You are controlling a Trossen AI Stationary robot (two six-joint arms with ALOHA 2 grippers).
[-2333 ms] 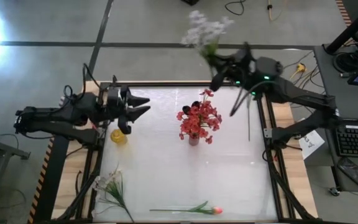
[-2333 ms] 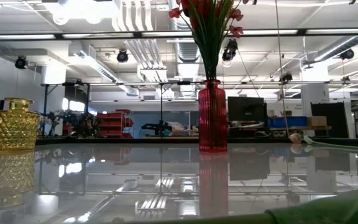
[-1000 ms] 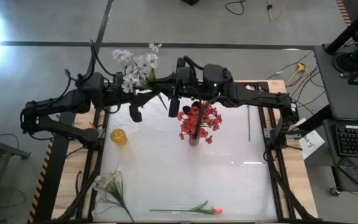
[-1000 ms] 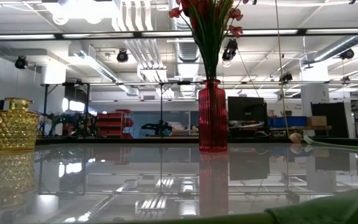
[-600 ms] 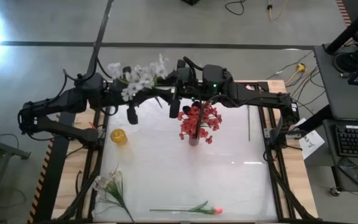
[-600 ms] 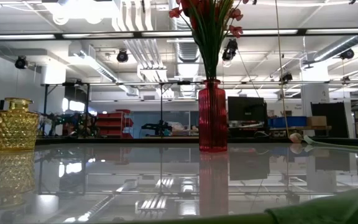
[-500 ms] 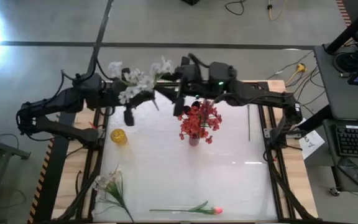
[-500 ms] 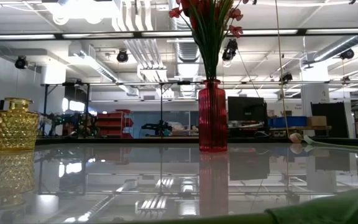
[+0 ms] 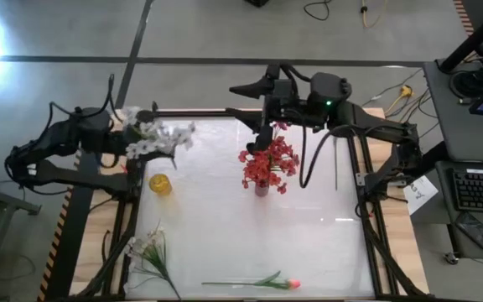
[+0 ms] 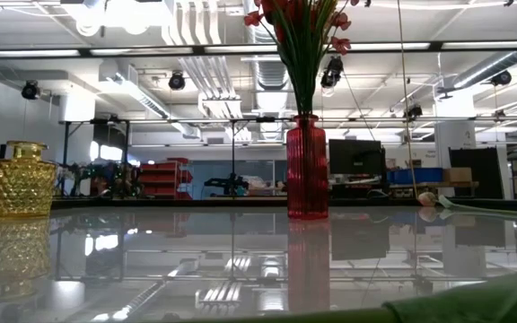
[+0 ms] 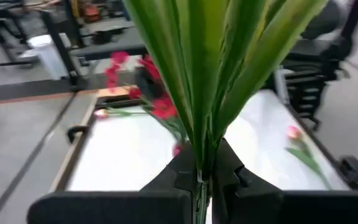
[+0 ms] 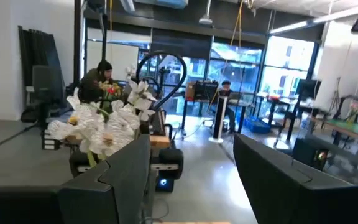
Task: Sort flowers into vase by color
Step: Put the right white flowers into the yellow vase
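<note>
My left gripper (image 9: 132, 138), over the table's far left corner, is shut on a white flower spray (image 9: 159, 134), also seen in the right wrist view (image 12: 101, 127). My right gripper (image 9: 248, 99) hangs open and empty over the far edge. Below it stands a red vase (image 9: 262, 190) holding red flowers (image 9: 268, 159); it shows in the low view as the red vase (image 10: 306, 166). A yellow vase (image 9: 159, 184) stands at the left. Another white spray (image 9: 145, 247) and a pink bud flower (image 9: 262, 283) lie flat near the front edge. My left gripper pinches the spray's bunched green stems (image 11: 202, 171) between its two fingers, below where the leaves (image 11: 210, 62) fan out. The fingers come in about level from the table's left. The spray stands up above them, lifted clear of the table.
A thin dark stem (image 9: 335, 168) lies along the table's right side. The yellow vase (image 10: 21, 179) stands just near of my left gripper. The table's middle and right show bare white surface. People and equipment show in the room beyond the table.
My right gripper has opened, let go of the white spray and drawn back up and toward the table's right. My left gripper has shut on the stems and carried the spray toward the table's left edge, clear of the table.
</note>
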